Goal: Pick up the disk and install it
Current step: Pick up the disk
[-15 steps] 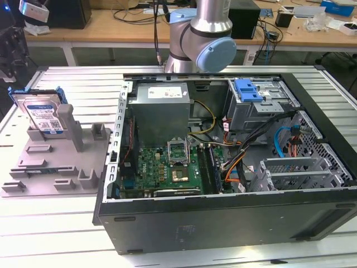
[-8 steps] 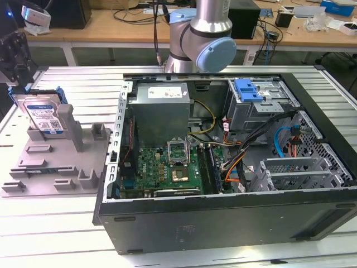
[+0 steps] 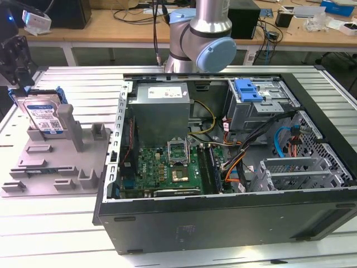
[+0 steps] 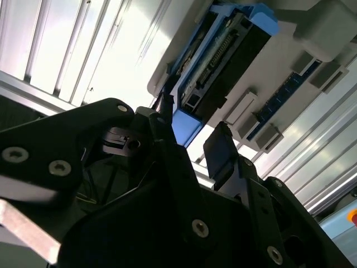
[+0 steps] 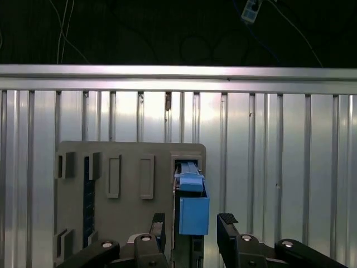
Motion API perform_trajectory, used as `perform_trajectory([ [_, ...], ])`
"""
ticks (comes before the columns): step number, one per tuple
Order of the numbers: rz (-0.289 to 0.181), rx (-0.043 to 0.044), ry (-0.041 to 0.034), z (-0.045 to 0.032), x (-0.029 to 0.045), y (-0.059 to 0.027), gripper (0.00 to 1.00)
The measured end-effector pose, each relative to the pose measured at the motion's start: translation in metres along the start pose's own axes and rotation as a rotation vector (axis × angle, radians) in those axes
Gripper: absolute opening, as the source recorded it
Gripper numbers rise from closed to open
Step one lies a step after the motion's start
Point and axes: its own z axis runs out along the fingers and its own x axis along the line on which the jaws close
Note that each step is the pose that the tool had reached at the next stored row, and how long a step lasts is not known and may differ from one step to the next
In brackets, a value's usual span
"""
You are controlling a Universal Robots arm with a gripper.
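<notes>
the arm (image 3: 207, 22) is a smooth silver-grey tube joined to a rounded grey joint housing, which is closed by a round pale blue cap (image 3: 217, 53). a thin dark cable (image 3: 158, 33) runs down just beside it. the gripper (image 5: 192, 220) is matte black all over, built of flat, angular linkage plates (image 4: 72, 145) with bevelled edges. round silver screw heads (image 5: 243, 238) pin the plates at their pivots, and some show hex sockets in the second wrist view. the fingers (image 5: 227, 223) are narrow black bars, and their tips carry finely ribbed faces.
</notes>
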Motion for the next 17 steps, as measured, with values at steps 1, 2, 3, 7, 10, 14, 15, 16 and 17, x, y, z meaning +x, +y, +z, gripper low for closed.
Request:
perform_trajectory([
  [1, 0.0, 0.0001, -0.0003, 0.0006, 0.0, 0.0001, 0.5],
  [2, 0.0, 0.0001, -0.0008, 0.0017, 0.0, 0.0004, 0.5],
  [3, 0.0, 0.0001, -0.0011, 0.0024, -0.0001, 0.0005, 0.5],
  [7, 0.0, 0.0003, -0.003, 0.005, -0.0002, 0.0007, 0.5],
  [10, 0.0, 0.0006, -0.0061, 0.0069, -0.0002, 0.0008, 0.5],
  [14, 0.0, 0.0011, -0.0122, 0.0092, -0.0003, 0.0013, 0.5],
  [15, 0.0, 0.0014, -0.0145, 0.0098, -0.0003, 0.0016, 0.5],
  [16, 0.0, 0.0018, -0.0167, 0.0104, -0.0003, 0.0018, 0.5],
  [17, 0.0, 0.0022, -0.0201, 0.011, -0.0004, 0.0022, 0.5],
])
